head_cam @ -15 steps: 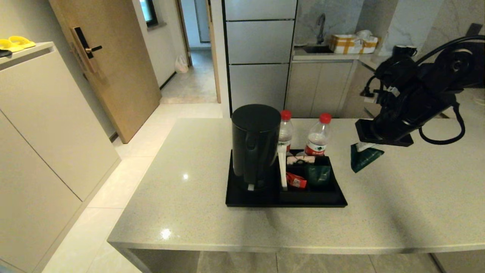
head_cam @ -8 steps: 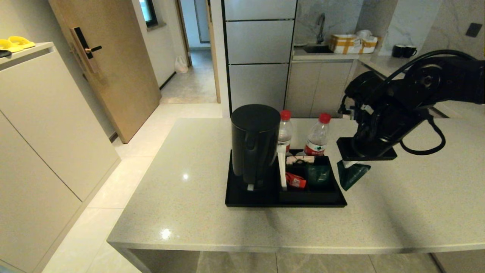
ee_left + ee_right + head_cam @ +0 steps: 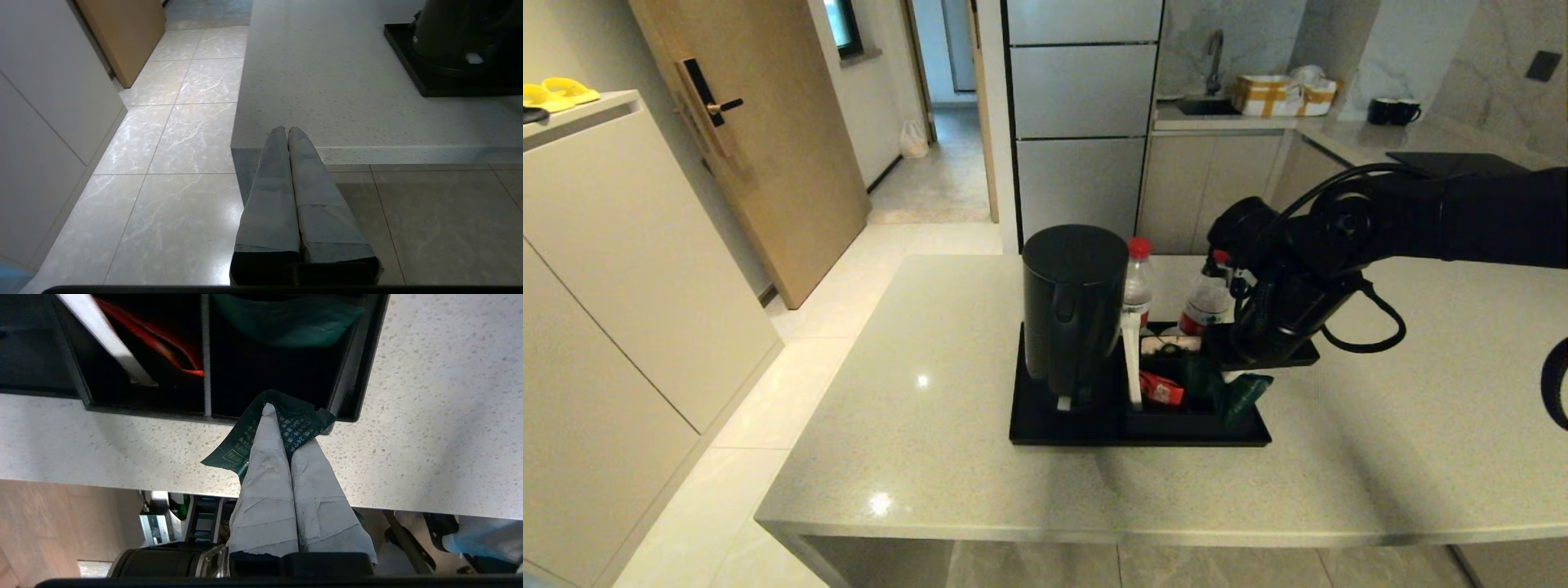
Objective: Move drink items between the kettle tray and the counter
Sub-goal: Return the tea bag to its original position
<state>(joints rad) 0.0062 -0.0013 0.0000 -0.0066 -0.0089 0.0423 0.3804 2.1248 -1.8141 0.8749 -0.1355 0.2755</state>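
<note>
Head view had the right hand reaching in from the right over the tray, which sat mid-table. Hand was clamped on a dark green packet, fingers pressed together w/ the packet pinched between them. Packet hung tilted at the right end of the sachet box, just above the tray's right rim. Right wrist view put the packet over the box's near wall, partly over the right-hand compartment, partly over bare table. A 2nd green packet lay deeper in that same compartment; red sachet in the next one over.

Kettle stood upright on the tray's left part. Two red-capped water bottles stood behind it: one just beside the kettle, the other partly hidden by the right arm.

Left hand parked low, off the table's near edge above the floor, fingers closed together, holding nothing.
</note>
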